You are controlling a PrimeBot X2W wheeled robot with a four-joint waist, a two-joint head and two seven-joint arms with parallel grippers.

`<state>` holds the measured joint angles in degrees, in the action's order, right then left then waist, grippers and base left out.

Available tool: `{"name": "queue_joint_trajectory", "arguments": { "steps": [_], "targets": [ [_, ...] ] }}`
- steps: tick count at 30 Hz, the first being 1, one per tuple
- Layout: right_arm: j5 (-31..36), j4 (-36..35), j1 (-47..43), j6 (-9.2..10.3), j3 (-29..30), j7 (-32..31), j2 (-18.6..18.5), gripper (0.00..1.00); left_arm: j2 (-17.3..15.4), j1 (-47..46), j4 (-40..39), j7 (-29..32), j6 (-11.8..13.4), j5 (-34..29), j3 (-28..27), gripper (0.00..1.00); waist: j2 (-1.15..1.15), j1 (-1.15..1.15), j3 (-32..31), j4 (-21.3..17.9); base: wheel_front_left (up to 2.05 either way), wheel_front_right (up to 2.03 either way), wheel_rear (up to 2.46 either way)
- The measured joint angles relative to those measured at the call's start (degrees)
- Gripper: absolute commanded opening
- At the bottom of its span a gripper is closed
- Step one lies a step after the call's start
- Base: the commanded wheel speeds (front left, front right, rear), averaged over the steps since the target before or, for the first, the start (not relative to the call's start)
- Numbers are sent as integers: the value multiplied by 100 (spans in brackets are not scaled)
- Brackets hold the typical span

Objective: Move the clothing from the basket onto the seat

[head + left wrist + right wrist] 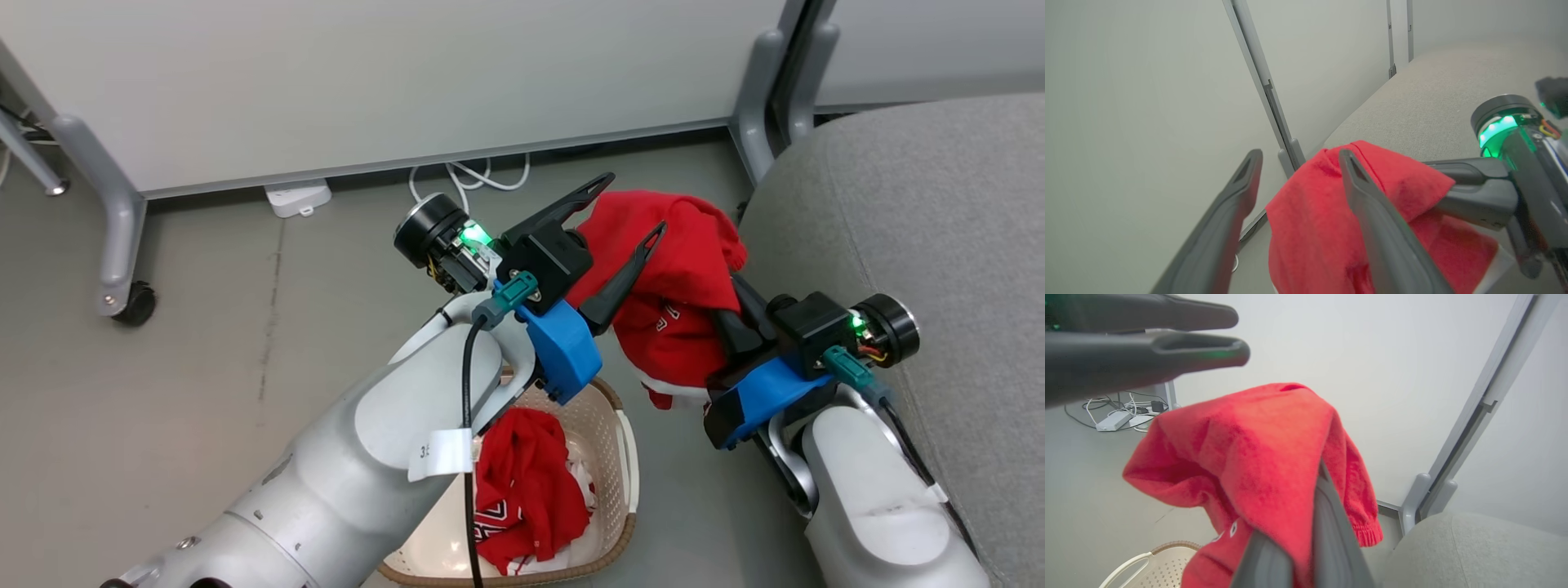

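The basket (606,420) holds red clothing (526,478); left fingers (627,271) wide, right fingers (1327,531) clamp another garment (682,257).

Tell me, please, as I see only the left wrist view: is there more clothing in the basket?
Observer: Yes. The head view shows a red garment lying in the basket.
Operator: Is the lifted garment on the seat?
Observer: Not yet. In the head view the lifted garment hangs in the air beside the seat, not on it.
Operator: Does the right gripper hold it firmly?
Observer: The right wrist view shows the right gripper shut, with the cloth draped over its fingers.
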<state>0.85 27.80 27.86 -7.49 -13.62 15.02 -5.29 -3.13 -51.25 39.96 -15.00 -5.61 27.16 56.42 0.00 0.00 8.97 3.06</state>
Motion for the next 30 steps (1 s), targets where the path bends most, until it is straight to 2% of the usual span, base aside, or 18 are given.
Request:
{"name": "queue_joint_trajectory", "arguments": {
  "steps": [11, 30],
  "targets": [
    [10, -369, -75, 0, 569, 0, 30, 0, -148, 80, -261, -5, 26, -200, -137, 100, 0, 0, 353, -565, 0, 0, 0],
    [51, -1259, -517, 0, 2016, -1, 105, 0, -299, 275, -701, -7, 16, -528, -181, 100, 0, 0, 920, -1653, 0, 0, 0]
  ]
}}
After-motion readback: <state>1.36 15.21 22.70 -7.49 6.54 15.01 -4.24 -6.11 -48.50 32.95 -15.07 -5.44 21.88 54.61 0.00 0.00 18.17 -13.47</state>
